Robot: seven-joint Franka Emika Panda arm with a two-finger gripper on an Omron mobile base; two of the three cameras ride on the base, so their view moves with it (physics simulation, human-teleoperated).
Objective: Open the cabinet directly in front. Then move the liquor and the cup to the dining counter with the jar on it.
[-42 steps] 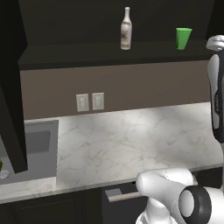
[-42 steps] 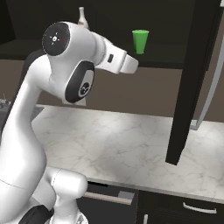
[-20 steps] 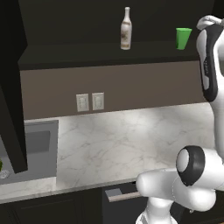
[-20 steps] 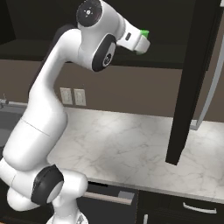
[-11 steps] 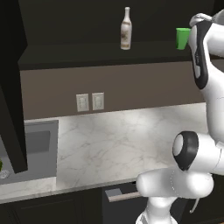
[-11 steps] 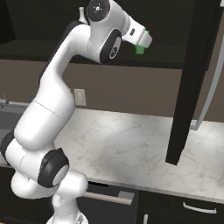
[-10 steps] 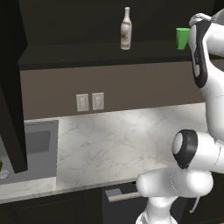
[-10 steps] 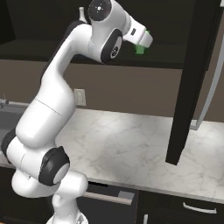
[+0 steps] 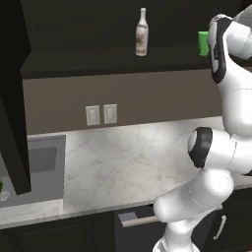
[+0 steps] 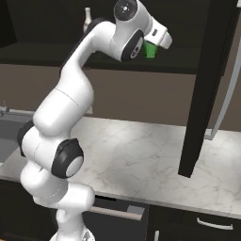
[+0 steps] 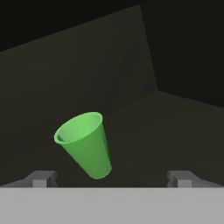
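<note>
Left base view: marble worktop below open cabinet.

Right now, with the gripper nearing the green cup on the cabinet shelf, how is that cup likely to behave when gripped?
The cup looks thin-walled and empty, so probably light and easily nudged. Its taper, narrower at the base, suggests it may tip if bumped near the rim. The open gripper is still short of it; smooth sloped sides might slip upward when squeezed.
</note>
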